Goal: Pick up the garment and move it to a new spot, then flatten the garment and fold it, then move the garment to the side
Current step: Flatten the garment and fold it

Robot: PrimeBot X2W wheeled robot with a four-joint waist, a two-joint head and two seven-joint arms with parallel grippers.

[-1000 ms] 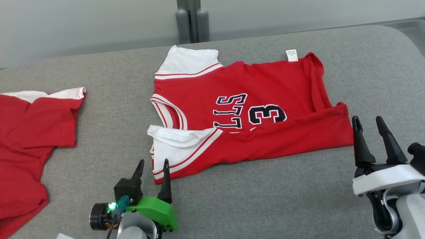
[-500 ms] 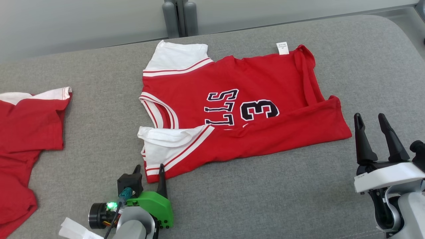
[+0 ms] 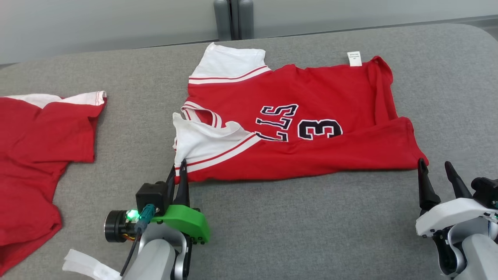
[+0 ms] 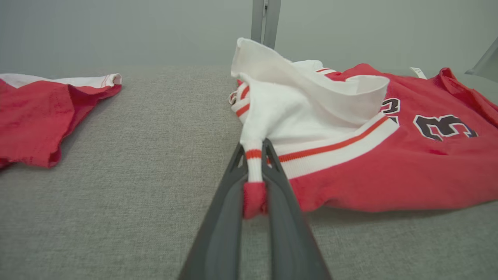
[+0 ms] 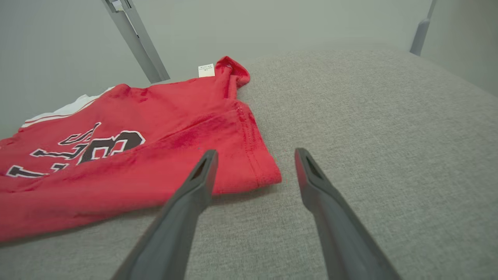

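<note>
The red jersey (image 3: 303, 128) lies on the table (image 3: 311, 217), its lettering half hidden under a fold. The closed left gripper (image 3: 179, 166) pinches its sleeve corner at 7 o'clock. The right gripper (image 3: 433, 163), spread and empty, sits at 4 o'clock. A second red garment (image 3: 39, 147) is cut off at 9 o'clock.
</note>
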